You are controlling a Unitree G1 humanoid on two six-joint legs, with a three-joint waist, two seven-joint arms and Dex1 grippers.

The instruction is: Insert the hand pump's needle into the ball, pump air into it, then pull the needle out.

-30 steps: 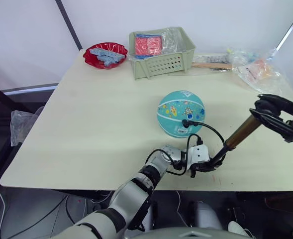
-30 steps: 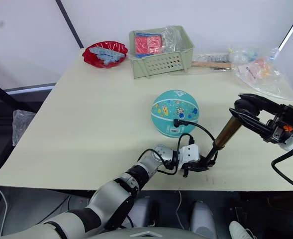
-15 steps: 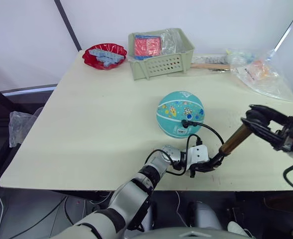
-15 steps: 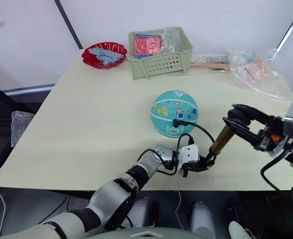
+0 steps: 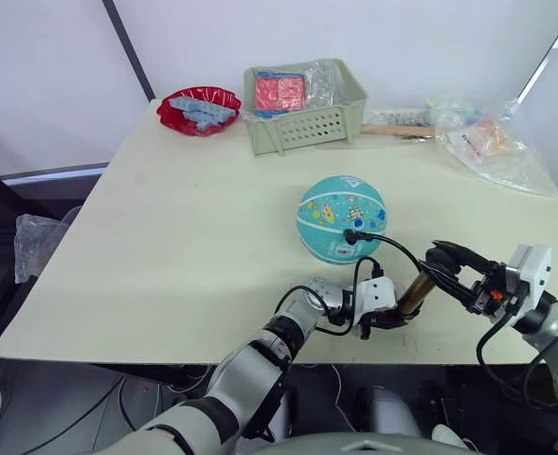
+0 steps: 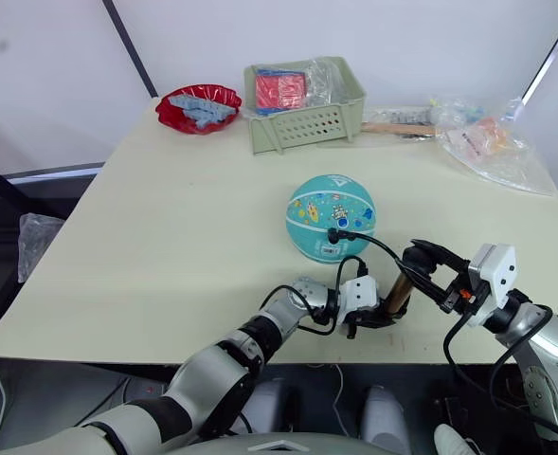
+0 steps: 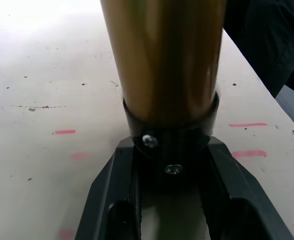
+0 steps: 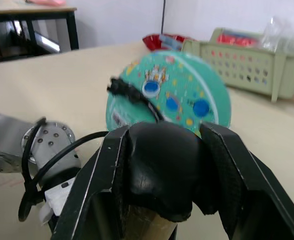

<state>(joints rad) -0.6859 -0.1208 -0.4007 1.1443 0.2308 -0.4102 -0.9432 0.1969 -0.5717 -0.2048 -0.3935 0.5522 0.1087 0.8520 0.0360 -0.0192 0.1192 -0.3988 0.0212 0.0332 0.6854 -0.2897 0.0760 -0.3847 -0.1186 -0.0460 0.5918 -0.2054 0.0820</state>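
The teal ball (image 5: pixel 340 220) rests on the table's middle right. The hose's black fitting (image 5: pixel 351 236) sits against the ball's front; the needle itself is hidden. The black hose (image 5: pixel 392 248) loops from there down to the hand pump (image 5: pixel 411 296), which stands tilted near the front edge. My left gripper (image 5: pixel 383 318) is shut on the pump's black base, and the gold barrel (image 7: pixel 161 55) rises between its fingers (image 7: pixel 107 195). My right gripper (image 5: pixel 440 261) is shut on the pump's black handle (image 8: pixel 159 170), low over the barrel.
A green basket (image 5: pixel 305 100) and a red bowl (image 5: pixel 200 104) stand at the table's back. Plastic bags (image 5: pixel 492 142) and a wooden stick (image 5: pixel 397 128) lie at the back right. The table's front edge (image 5: pixel 260 358) runs just below both grippers.
My right gripper has moved down and left with the handle, toward my left gripper, and far less of the gold barrel shows. Ball and left gripper have stayed put.
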